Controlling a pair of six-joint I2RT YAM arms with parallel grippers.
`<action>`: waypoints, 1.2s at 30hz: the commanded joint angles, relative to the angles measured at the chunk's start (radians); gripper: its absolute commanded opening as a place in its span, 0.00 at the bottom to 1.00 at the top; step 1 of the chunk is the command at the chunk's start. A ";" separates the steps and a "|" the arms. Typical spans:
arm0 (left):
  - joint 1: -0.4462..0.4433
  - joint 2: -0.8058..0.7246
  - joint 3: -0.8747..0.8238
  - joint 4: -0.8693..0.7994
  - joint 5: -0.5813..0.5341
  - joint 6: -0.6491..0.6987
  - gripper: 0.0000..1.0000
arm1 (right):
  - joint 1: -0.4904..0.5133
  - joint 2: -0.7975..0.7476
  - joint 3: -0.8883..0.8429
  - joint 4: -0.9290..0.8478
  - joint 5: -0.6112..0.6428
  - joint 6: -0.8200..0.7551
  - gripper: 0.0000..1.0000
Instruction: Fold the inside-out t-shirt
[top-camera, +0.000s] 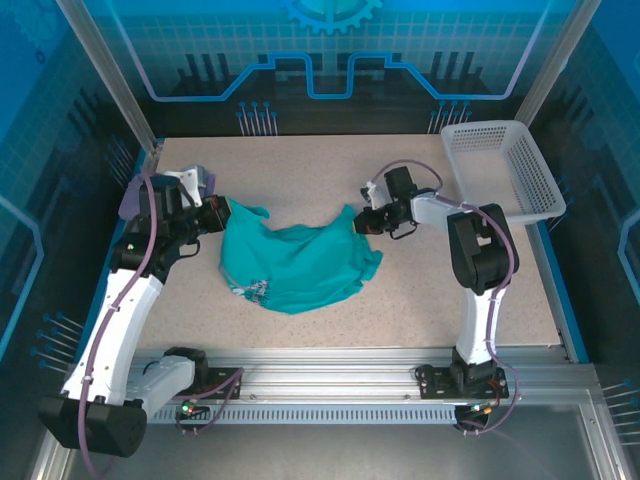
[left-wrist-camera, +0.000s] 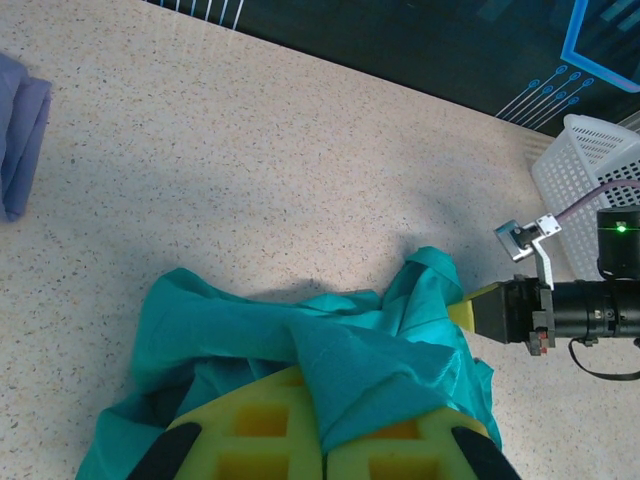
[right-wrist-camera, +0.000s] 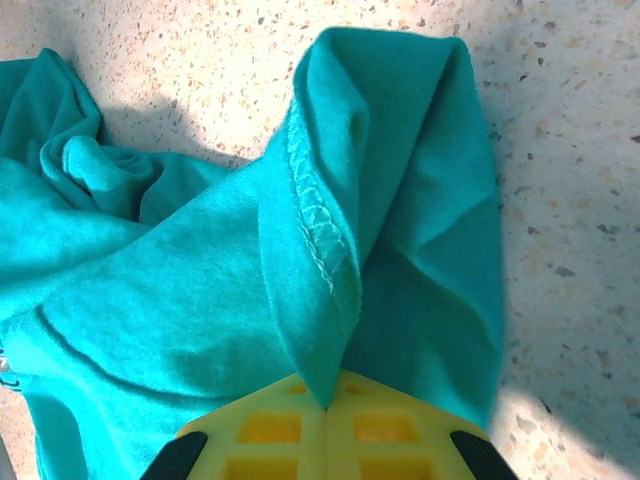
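Teal inside-out t-shirt (top-camera: 295, 262) sits bunched mid-table (top-camera: 400, 300), strung between my two grippers. My left gripper (top-camera: 222, 215) is clamped tight on the shirt's left edge, with cloth draped over the jaws. My right gripper (top-camera: 362, 222) is closed on a hemmed fold at the right edge. White basket (top-camera: 505, 165) sits at the far right and lavender garment (left-wrist-camera: 20, 130) at the far left, both apart from the shirt.

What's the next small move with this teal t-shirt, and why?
Probably draw the left gripper and right gripper apart: both are shut on edges of the teal t-shirt, which lies bunched between them, so it needs spreading before folding.
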 joint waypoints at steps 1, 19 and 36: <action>0.009 -0.019 -0.013 0.026 0.026 0.004 0.00 | -0.028 -0.087 -0.030 0.033 -0.008 0.001 0.00; 0.009 -0.028 -0.016 0.032 0.028 0.003 0.00 | -0.100 0.048 0.096 -0.103 0.035 0.051 0.00; 0.009 -0.025 -0.022 0.037 0.043 0.002 0.00 | -0.085 0.032 0.045 -0.132 0.079 0.002 0.31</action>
